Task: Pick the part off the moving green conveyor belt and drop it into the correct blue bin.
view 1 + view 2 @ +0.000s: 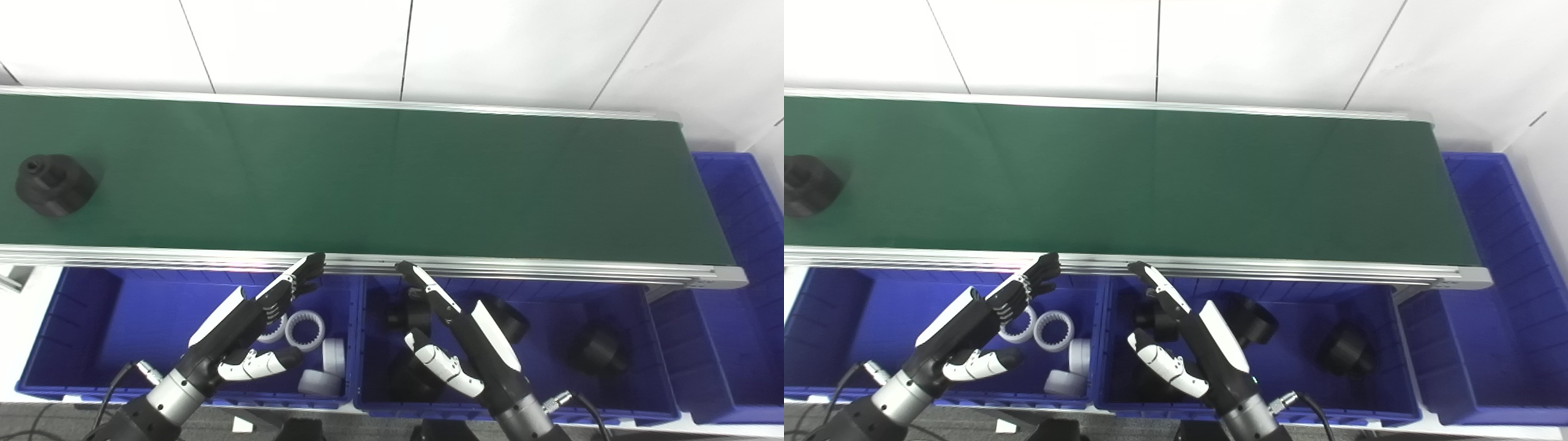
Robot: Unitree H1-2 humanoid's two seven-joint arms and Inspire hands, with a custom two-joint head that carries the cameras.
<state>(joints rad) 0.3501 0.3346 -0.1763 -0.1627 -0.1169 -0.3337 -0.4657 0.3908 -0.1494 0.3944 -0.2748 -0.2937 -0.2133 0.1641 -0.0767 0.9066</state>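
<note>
Hands, two, both empty and spread, held over the bins just on the near side of the belt (392,184). Left hand (245,334): fingers straight and apart, tips close to the belt's near rail (490,267), thumb stuck out to the side; it grips nothing and touches nothing that can be seen. Right hand (456,343): likewise unclenched, fingers stretched toward the rail, thumb apart, holding nothing.

Belt, one, green, running across the view with a metal rail along each long edge.

Part (54,185), one on the belt: black, round, with a raised hub on top, lying at the belt's far left end, well apart from both hands.

Bins, three, blue. Left bin (67,343), below the belt's left half, under the left hand: white parts, at least four, namely two toothed rings (304,329) lying flat side by side and two plain discs (320,382) near the bin's front wall. One ring is partly hidden by the hand. Middle bin (643,367), below the belt's right half, under the right hand: black parts, at least four visible, one (597,350) lying alone toward the bin's right side, the others partly covered by the hand and arm, so the count is not certain. Third bin (747,245), at the belt's right end; no contents can be made out.
</note>
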